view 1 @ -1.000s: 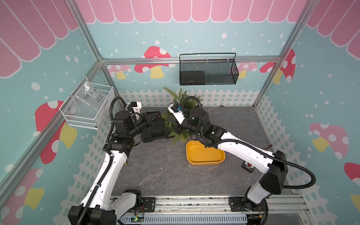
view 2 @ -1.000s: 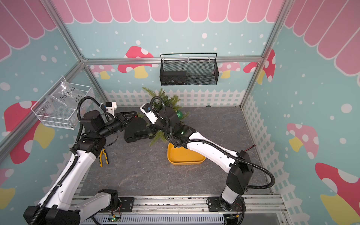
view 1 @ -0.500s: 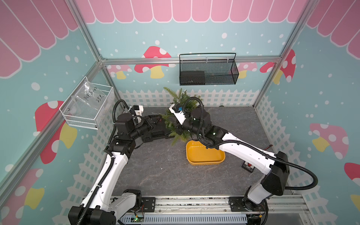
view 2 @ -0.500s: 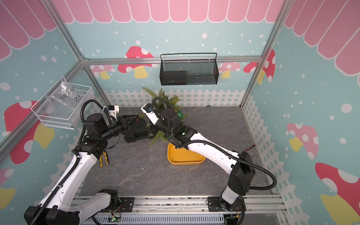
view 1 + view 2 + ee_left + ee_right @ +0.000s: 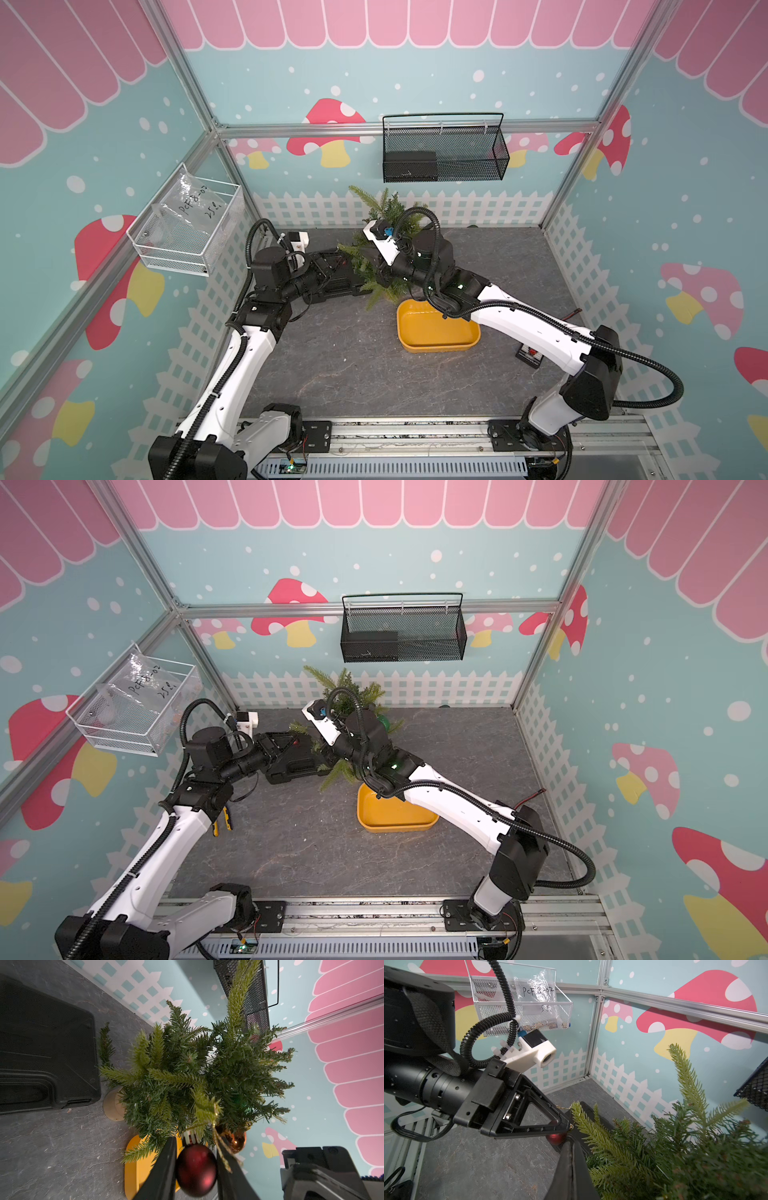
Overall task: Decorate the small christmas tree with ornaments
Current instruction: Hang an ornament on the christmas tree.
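Observation:
The small christmas tree (image 5: 382, 208) stands at the back on a wooden disc (image 5: 113, 1105). My left gripper (image 5: 196, 1140) is shut on a dark red ornament (image 5: 196, 1169) at the tree's side. The ornament's gold loop (image 5: 216, 1124) lies across a light green branch tip. An amber ornament (image 5: 236, 1140) and a glittery green ornament (image 5: 382, 723) hang in the branches. My right gripper (image 5: 570, 1145) is shut and empty. Its tips sit just above the red ornament (image 5: 555, 1138), against the branches (image 5: 612, 1147).
A yellow tub (image 5: 436, 332) sits in front of the tree, under the right arm. A black case (image 5: 41, 1043) lies left of the tree, below the left gripper. A black mesh basket (image 5: 444, 153) and a white wire basket (image 5: 187, 228) hang on the walls. Yellow-handled pliers (image 5: 220, 820) lie at the left.
The left arm has lowered the red ornament a little at the tree's branches. The right arm has barely moved.

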Available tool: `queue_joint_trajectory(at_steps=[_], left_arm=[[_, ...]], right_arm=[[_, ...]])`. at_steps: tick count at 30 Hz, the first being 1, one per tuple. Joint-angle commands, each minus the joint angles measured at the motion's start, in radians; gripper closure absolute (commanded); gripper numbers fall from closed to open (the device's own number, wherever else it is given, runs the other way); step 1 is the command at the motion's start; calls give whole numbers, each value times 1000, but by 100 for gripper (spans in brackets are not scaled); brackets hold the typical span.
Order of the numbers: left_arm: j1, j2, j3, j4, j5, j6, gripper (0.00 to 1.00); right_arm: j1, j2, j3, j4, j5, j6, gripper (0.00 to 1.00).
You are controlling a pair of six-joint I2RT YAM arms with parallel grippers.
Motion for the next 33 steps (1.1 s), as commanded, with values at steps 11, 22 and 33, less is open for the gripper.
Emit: queue_joint_trajectory(at_steps=[11, 22, 33], left_arm=[[-9, -47, -69, 82, 19, -30, 82], [-10, -62, -67, 49, 4, -12, 46], [-10, -187, -104, -118, -72, 68, 42]], right_arm=[[-1, -12, -5, 33, 2, -12, 100], [0, -26, -23, 37, 12, -13, 100], [-1, -116, -116, 35, 51, -13, 94]])
